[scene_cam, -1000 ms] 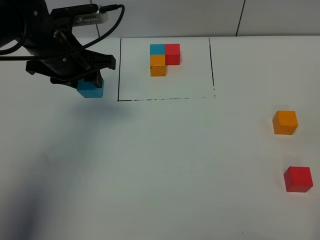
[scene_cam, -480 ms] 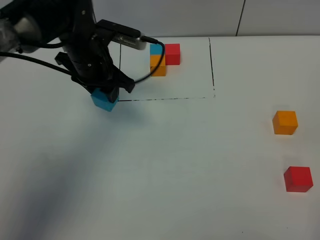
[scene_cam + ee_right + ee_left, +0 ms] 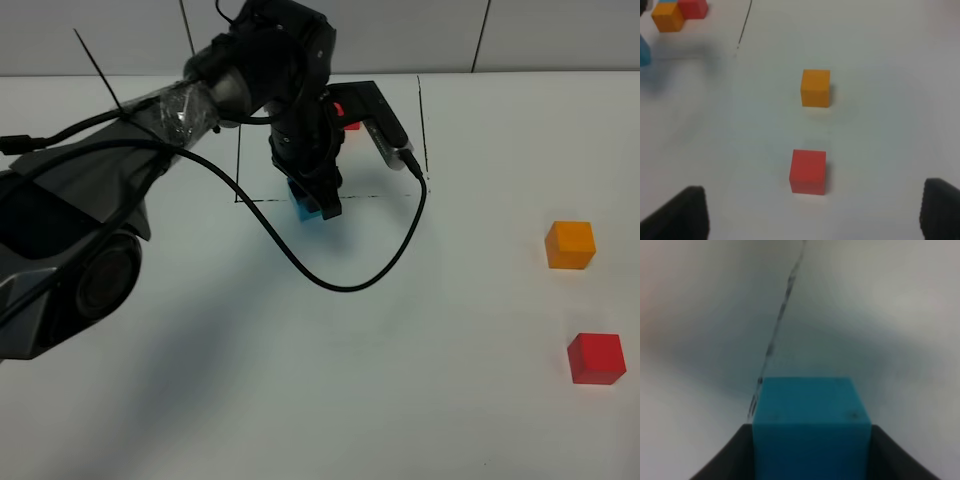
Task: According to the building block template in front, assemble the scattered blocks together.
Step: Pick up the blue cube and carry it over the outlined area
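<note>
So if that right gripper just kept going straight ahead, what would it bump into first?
Most likely the red cube, dead ahead of the right gripper; the orange cube lies beyond it. Depth is unclear, so the table might come first.

Template point(image 3: 668, 17) mostly hidden behind left arm point(image 3: 290, 90), teal block point(image 3: 306, 209) half covered

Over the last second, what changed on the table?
The left gripper, shut on the blue block, carried it rightward from left of the drawn rectangle to that rectangle's front line. It has not let go. The orange block and red block on the right stayed put, as did the template cluster, now mostly hidden behind the arm.
</note>
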`<action>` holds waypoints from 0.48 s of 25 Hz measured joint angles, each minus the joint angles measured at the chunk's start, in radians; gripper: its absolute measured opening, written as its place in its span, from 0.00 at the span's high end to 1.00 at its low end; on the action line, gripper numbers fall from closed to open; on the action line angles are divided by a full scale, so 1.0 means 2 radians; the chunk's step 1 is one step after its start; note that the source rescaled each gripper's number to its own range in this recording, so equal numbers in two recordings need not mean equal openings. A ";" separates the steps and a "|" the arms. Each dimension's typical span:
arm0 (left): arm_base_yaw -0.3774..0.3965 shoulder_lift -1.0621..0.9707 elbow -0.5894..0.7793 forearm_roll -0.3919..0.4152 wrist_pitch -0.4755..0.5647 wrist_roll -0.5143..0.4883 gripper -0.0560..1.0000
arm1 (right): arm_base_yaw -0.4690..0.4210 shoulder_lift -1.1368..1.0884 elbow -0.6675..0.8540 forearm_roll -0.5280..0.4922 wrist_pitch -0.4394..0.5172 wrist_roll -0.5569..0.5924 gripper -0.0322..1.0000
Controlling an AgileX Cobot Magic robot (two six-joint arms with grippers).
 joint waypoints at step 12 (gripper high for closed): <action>-0.010 0.041 -0.030 -0.006 0.000 0.130 0.95 | 0.000 0.000 0.000 0.000 0.000 0.000 0.27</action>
